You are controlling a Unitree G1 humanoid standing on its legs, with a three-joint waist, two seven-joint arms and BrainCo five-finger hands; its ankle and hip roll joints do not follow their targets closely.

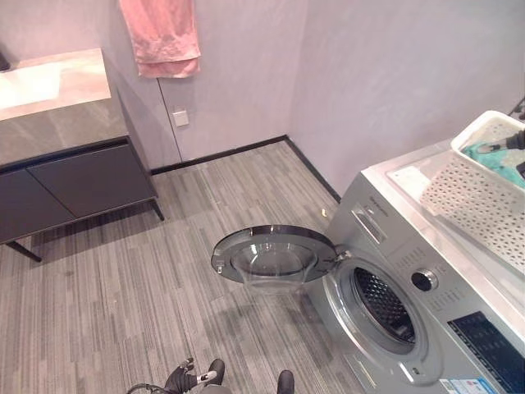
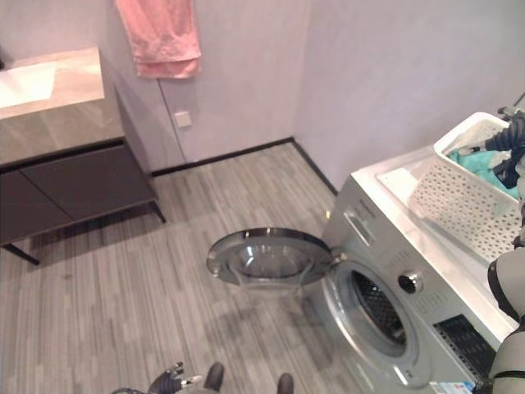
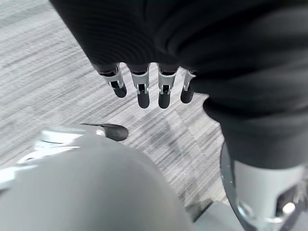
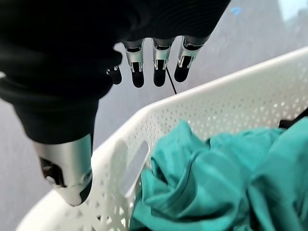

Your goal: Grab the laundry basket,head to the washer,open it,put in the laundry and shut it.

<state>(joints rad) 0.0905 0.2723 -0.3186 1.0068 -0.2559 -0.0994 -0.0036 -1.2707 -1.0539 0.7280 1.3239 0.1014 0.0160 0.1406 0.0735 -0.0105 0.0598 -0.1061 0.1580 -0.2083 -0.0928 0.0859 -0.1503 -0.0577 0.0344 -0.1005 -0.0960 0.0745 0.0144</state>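
A silver front-loading washer (image 1: 426, 271) stands at the right with its round glass door (image 1: 275, 256) swung wide open over the floor, and the dark drum (image 1: 384, 308) shows. On top of the washer sits a white perforated laundry basket (image 1: 476, 197) holding teal laundry (image 4: 216, 178). My right hand (image 2: 502, 144) hovers just above the basket's far end, fingers (image 4: 159, 62) relaxed and holding nothing. My left hand (image 1: 190, 377) hangs low over the floor by the open door, fingers (image 3: 144, 86) loose and empty.
A dark cabinet with a stone top (image 1: 57, 164) stands at the left wall. A pink towel (image 1: 160, 37) hangs on the back wall above a white socket (image 1: 180, 118). Grey plank floor (image 1: 164, 279) stretches between cabinet and washer.
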